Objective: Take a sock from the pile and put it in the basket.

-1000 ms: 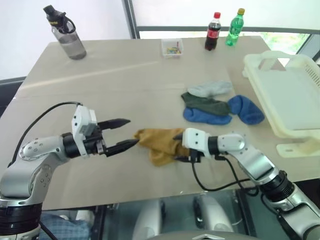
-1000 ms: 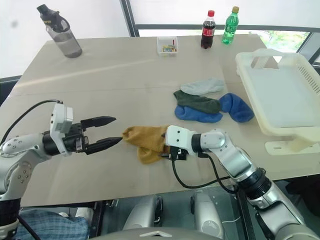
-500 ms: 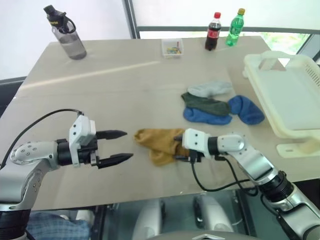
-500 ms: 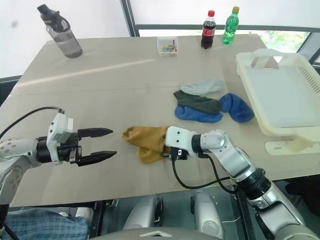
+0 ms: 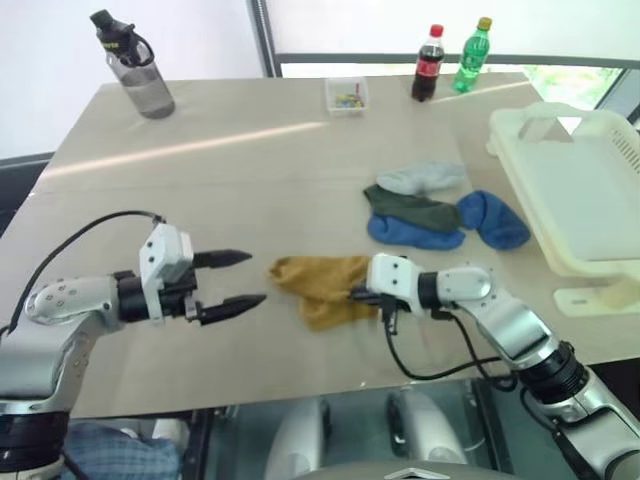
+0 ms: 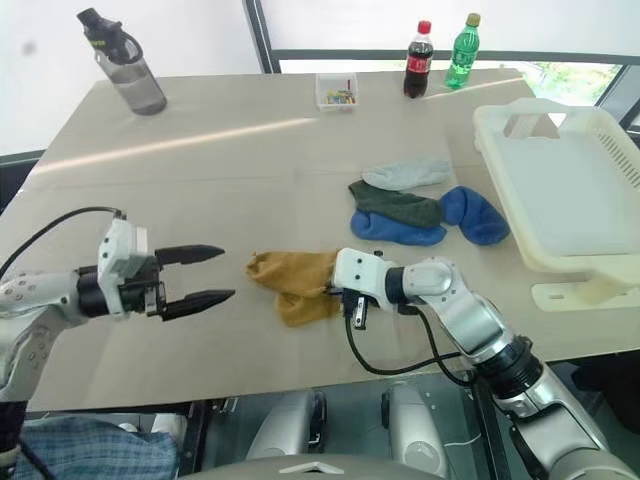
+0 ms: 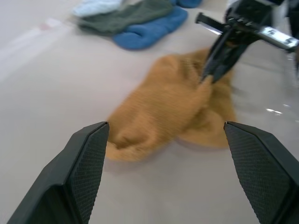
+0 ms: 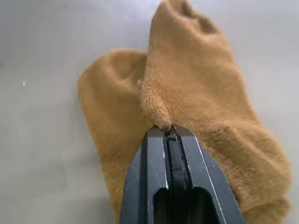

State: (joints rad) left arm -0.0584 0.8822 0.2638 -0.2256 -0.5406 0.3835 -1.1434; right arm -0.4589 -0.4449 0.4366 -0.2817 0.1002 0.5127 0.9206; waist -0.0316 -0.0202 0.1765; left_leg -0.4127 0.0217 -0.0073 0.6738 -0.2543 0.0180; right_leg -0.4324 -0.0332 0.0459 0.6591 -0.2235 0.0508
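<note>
Beige tabletop (image 5: 250,170) spreads wide, w/ lots of bare room across the middle and left half. Near edge runs just under both arms; far edge meets the window.

Mustard sock (image 5: 318,286) lies flat near the front edge, well apart from the pile (image 5: 440,212). Right gripper (image 5: 361,294) is clamped tight on a pinch of the sock's edge; the right wrist view has both fingers pressed together w/ a fold of yellow knit caught at the tips. Left gripper (image 5: 238,279) hovers to the sock's left, jaws spread wide, nothing between them, tips near the sock but not touching. Clear strip of table between them.

Pile sits right of centre, toward the basket (image 5: 590,200). Count: 2 blue socks, 1 dark green, 1 light grey, overlapping. So 5 socks total incl. the yellow one.

Basket sits at the table's right edge, tilted, rim overhanging the side, its inside bare. Open table lies between sock and basket, w/ the pile just behind that stretch.

Far edge: 2 bottles, cola bottle (image 5: 427,63) and green bottle (image 5: 471,54), side by side; 1 small clear box (image 5: 345,95) left of them; 1 grey water bottle (image 5: 135,66) at the far left corner.
</note>
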